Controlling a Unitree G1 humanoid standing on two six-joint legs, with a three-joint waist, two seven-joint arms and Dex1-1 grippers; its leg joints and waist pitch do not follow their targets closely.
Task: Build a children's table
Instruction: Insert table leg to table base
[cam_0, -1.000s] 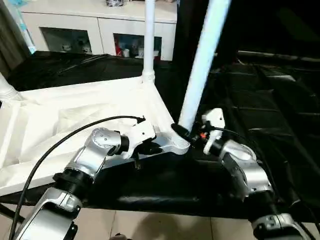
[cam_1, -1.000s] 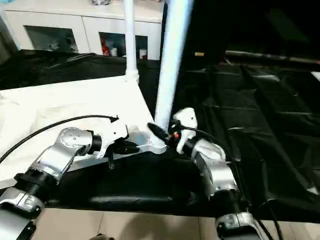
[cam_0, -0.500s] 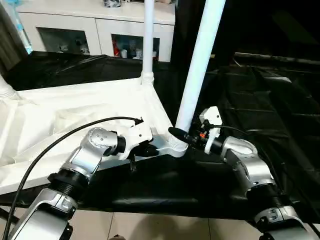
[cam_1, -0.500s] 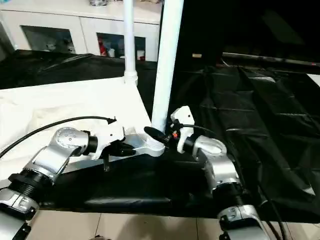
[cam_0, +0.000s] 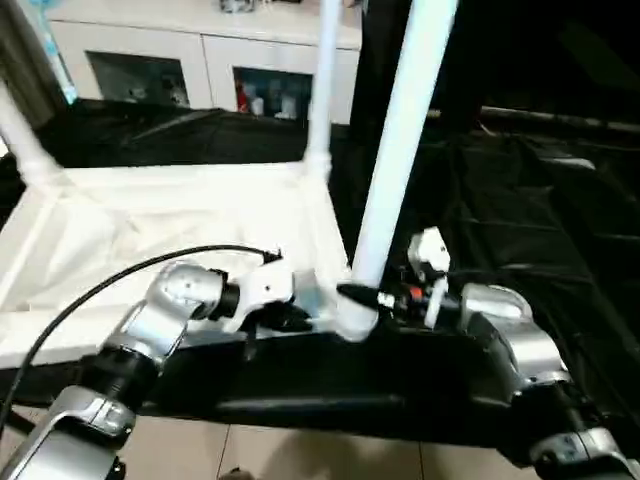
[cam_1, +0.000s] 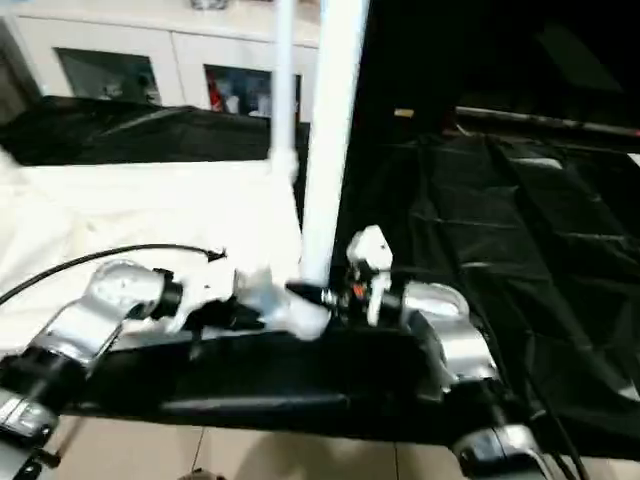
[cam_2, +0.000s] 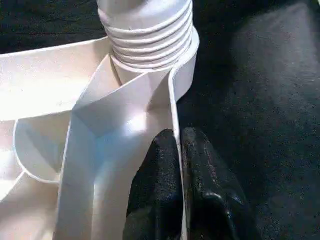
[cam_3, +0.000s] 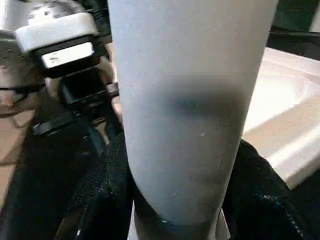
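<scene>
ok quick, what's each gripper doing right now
Left gripper: jaws closed on the tabletop rim, beside the corner socket.
Right gripper: jaws closed around the near leg, low down.

Head stereo pair looking forward and down over both forearms, sharing the tabletop (cam_0: 150, 215) near corner, wrist cameras close along their fingers
</scene>
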